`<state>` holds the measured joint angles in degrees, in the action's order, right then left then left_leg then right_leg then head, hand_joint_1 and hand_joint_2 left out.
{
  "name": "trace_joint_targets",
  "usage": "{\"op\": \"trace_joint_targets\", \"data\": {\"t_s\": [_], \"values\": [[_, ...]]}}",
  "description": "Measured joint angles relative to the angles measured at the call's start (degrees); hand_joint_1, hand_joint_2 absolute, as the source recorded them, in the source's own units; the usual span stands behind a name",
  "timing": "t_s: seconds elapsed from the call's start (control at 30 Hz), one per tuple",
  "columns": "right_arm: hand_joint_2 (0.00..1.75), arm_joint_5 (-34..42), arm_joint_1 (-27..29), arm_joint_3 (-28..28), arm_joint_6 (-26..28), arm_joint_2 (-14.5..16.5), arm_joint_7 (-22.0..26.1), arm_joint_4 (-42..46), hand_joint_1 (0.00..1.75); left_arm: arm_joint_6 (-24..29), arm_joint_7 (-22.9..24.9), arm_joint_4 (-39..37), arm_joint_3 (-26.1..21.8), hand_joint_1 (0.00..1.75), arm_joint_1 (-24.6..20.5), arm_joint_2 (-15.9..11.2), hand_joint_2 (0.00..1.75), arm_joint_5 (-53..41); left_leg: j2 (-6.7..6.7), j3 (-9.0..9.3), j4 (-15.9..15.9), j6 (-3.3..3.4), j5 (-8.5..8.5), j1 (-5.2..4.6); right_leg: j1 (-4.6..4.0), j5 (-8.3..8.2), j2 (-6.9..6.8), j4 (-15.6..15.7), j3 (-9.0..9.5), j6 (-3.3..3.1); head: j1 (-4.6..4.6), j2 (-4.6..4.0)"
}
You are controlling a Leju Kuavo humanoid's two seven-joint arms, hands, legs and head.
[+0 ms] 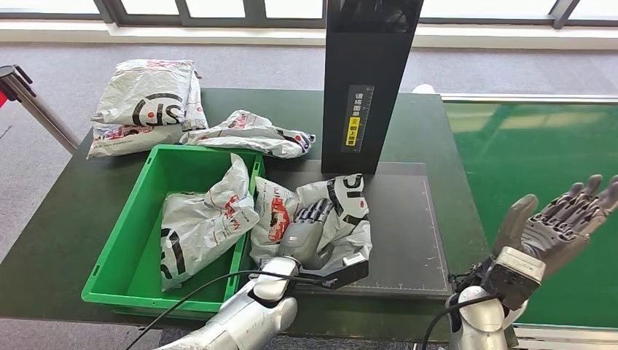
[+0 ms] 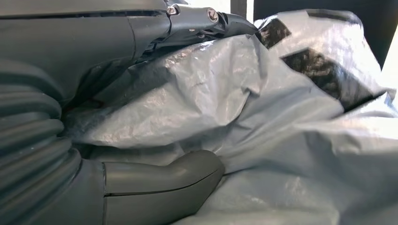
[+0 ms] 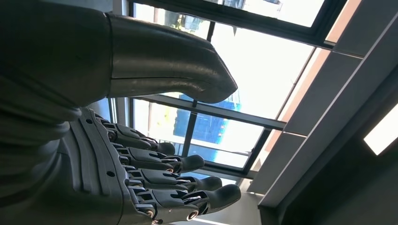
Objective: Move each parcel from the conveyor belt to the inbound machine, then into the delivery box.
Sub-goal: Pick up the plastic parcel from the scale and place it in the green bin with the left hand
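A grey plastic parcel (image 1: 342, 204) with black and red print lies on the dark platform (image 1: 408, 226) of the inbound machine, beside the green delivery box (image 1: 120, 240). My left hand (image 1: 302, 233) lies on top of it. In the left wrist view its thumb (image 2: 164, 183) and fingers (image 2: 197, 23) rest against the crumpled parcel (image 2: 263, 117). My right hand (image 1: 557, 222) is raised over the green conveyor belt (image 1: 539, 160), fingers spread and holding nothing; the right wrist view shows this hand (image 3: 94, 140) against the windows. Another parcel (image 1: 204, 226) lies inside the box.
The machine's black tower (image 1: 368, 80) stands behind the platform. At least three more parcels (image 1: 146, 106) (image 1: 251, 133) lie on the table behind the box. A barrier post (image 1: 29, 102) stands at the far left.
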<state>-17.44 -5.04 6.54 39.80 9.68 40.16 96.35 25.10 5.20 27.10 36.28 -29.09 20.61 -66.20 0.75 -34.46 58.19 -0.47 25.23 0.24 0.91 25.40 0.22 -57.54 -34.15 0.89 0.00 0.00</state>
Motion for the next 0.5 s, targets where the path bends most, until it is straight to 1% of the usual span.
{"op": "trace_joint_targets", "data": {"t_s": [0.1,0.23,0.5], "values": [[1.75,0.11,0.24,0.00,0.00,0.00,-0.01,0.49,0.00,-0.63,0.81,-0.88,1.35,0.01,-0.44,0.00,1.75,0.09,0.00,0.01,0.00,0.00,0.00,0.00,0.00,0.00,0.00,0.00,0.00,0.00,0.00,0.00],[1.75,0.28,0.42,0.00,0.00,0.00,-0.01,1.02,0.00,-2.78,1.97,-1.66,2.85,1.75,-1.24,-0.01,1.75,0.32,0.00,0.05,0.00,0.00,0.00,0.00,0.00,0.00,-0.01,0.00,0.06,0.00,0.01,0.00],[1.75,0.27,0.44,0.00,0.00,0.00,-0.01,1.56,0.00,-3.62,2.70,-2.63,4.63,1.75,-2.30,-0.01,1.75,0.83,0.00,0.19,0.00,0.01,0.01,0.00,0.00,0.00,-0.02,0.01,0.22,0.01,0.01,0.00]]}}
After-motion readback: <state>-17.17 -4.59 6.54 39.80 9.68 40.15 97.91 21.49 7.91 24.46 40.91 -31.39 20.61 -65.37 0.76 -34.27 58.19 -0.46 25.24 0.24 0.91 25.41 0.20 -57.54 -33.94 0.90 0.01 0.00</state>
